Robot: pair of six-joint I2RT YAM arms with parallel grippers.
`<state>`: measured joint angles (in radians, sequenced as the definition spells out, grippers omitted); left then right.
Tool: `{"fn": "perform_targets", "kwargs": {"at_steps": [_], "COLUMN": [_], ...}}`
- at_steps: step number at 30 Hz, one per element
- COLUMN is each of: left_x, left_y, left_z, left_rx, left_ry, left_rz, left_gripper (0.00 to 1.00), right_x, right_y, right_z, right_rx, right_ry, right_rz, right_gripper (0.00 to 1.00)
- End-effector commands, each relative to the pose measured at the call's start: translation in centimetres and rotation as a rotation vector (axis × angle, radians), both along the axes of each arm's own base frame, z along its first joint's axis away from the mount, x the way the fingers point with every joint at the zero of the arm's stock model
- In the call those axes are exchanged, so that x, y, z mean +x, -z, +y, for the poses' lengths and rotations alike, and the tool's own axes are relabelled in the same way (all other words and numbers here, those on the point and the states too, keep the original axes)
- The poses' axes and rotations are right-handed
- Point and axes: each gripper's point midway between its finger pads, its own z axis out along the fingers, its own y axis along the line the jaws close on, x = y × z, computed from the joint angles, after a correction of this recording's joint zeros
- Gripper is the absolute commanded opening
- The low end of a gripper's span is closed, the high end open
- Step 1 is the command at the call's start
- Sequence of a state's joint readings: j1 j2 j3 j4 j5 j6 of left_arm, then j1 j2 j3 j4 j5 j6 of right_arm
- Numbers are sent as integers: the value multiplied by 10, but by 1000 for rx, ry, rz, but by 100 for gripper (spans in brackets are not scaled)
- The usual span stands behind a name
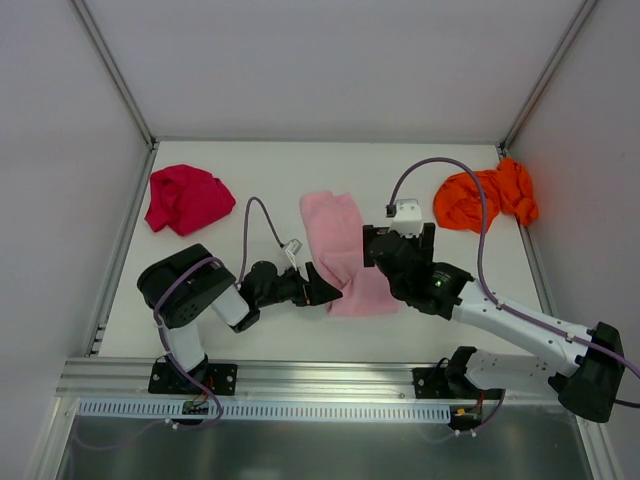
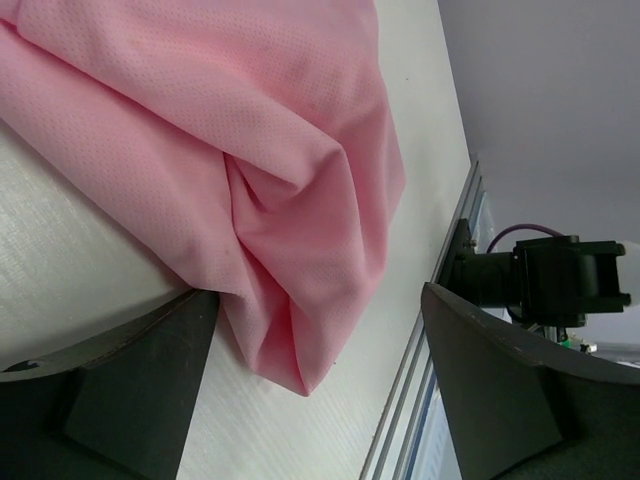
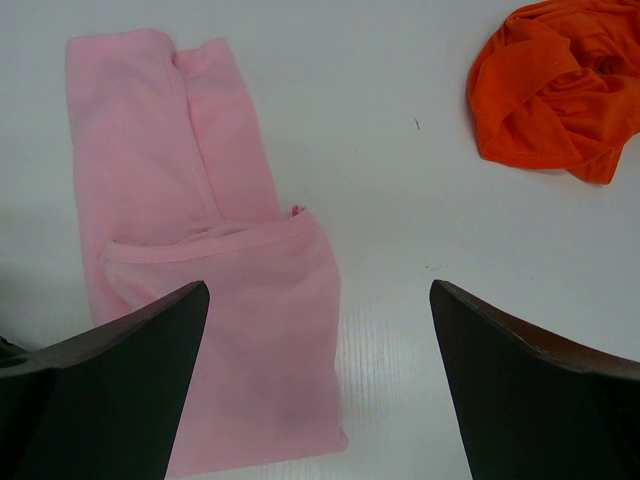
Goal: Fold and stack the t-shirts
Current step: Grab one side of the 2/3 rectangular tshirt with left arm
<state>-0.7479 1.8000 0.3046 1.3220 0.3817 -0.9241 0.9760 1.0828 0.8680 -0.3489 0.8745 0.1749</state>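
Left jaws astride pink t-shirt [image 2: 270, 160] corner

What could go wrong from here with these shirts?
The open left gripper sits at a bunched corner of the pink shirt; closing there might pinch only one layer and pull the fold apart. The orange shirt lies crumpled by the right wall, which may be awkward to grasp.

A robotics lab test cell: a white table [image 1: 270, 180] boxed in by plain white panels [image 1: 330, 60] at 9, 12 and 3 o'clock on metal posts [image 1: 113, 75], with an aluminium rail [image 1: 330, 375] and slotted cable duct [image 1: 300, 410] at 6 o'clock, purple cables [image 1: 445, 161] looping over the table
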Motion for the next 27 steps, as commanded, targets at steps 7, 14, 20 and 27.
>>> {"fn": "perform_targets", "kwargs": {"at_steps": [7, 14, 20, 27], "left_x": [-8, -13, -17, -17], "left_y": [16, 18, 19, 12], "left_z": [-1, -9, -14, -11], "left_rx": [56, 51, 32, 35], "left_ry": [27, 55, 82, 76], "left_rz": [-7, -11, -9, -34], "left_gripper": [68, 63, 37, 14], "right_x": [6, 5, 4, 5], "right_y": [-26, -26, -26, -22], "right_z": [-4, -8, -14, -15], "right_rx": [52, 55, 61, 57], "right_ry": [28, 34, 45, 48], "right_rz": [-45, -44, -46, -34], "right_gripper": [99, 99, 99, 99]}}
